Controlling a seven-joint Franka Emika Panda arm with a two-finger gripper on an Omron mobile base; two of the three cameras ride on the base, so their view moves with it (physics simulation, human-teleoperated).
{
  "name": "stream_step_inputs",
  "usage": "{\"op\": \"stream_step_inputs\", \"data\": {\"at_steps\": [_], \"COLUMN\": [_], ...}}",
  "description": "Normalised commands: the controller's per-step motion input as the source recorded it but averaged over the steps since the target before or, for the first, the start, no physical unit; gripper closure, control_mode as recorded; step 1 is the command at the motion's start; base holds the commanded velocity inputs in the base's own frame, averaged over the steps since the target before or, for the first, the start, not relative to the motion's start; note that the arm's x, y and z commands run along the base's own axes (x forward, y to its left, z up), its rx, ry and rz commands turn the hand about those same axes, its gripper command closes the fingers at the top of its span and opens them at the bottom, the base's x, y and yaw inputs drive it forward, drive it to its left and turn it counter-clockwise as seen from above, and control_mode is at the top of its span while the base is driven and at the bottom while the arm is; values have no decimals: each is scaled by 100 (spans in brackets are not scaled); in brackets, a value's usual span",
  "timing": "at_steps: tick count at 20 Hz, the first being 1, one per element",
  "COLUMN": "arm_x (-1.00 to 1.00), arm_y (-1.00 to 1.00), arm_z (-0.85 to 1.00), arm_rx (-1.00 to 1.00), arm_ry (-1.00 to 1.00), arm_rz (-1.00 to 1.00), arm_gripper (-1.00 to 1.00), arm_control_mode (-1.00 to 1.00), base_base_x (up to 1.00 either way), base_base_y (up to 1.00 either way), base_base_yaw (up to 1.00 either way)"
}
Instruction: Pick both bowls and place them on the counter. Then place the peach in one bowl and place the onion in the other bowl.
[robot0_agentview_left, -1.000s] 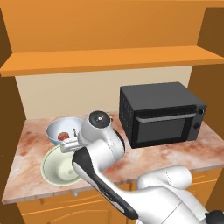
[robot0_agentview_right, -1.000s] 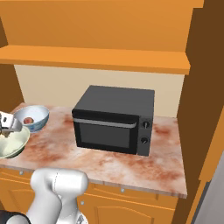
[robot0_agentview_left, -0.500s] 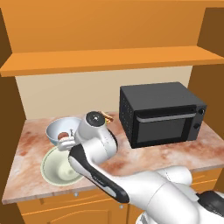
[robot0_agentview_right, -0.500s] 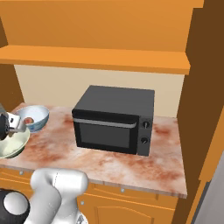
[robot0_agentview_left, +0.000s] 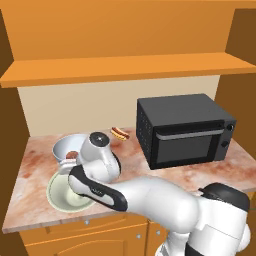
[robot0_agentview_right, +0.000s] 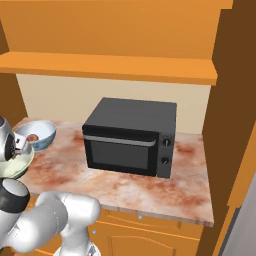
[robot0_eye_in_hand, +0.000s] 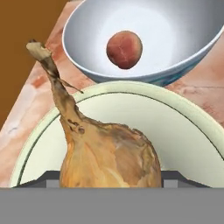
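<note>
My gripper (robot0_eye_in_hand: 109, 175) is shut on the onion (robot0_eye_in_hand: 105, 153), a golden-brown bulb whose thin stem points up and to the left. It hangs just above the wide cream bowl (robot0_eye_in_hand: 179, 140), which stands on the marbled counter (robot0_eye_in_hand: 35, 92). Right behind it is the deep white bowl (robot0_eye_in_hand: 87, 26) with the blue outside, and the peach (robot0_eye_in_hand: 124, 49) lies inside it. The left base view has the white bowl (robot0_agentview_left: 64, 144) with the peach (robot0_agentview_left: 71, 155) and the cream bowl (robot0_agentview_left: 60, 192) at the counter's left end, under my hand.
A black microwave (robot0_agentview_left: 185, 130) takes up the right half of the counter. A small hot dog (robot0_agentview_left: 118, 132) lies by the back wall, left of the microwave. An orange wooden shelf (robot0_agentview_left: 125, 67) runs overhead. The counter's left edge (robot0_eye_in_hand: 26, 83) is close to both bowls.
My hand has moved a little left and down with the onion, closer over the cream bowl. The bowls and the peach have stayed put.
</note>
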Motion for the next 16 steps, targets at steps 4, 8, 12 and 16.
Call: {"op": "stream_step_inputs", "data": {"at_steps": [4,8,12,16], "arm_x": [-3,-3,1,8], "arm_y": [27,15,3,4], "arm_z": [-24,-28,-49,-45], "arm_rx": [0,-7,-11,-7], "arm_ry": [19,15,3,2], "arm_rz": [0,0,0,0], "arm_gripper": [100,100,100,100], "arm_control_mode": [-100,-100,-100,-100], "base_base_x": [0,0,0,0], "base_base_y": [0,0,0,0], "base_base_yaw": [0,0,0,0]}}
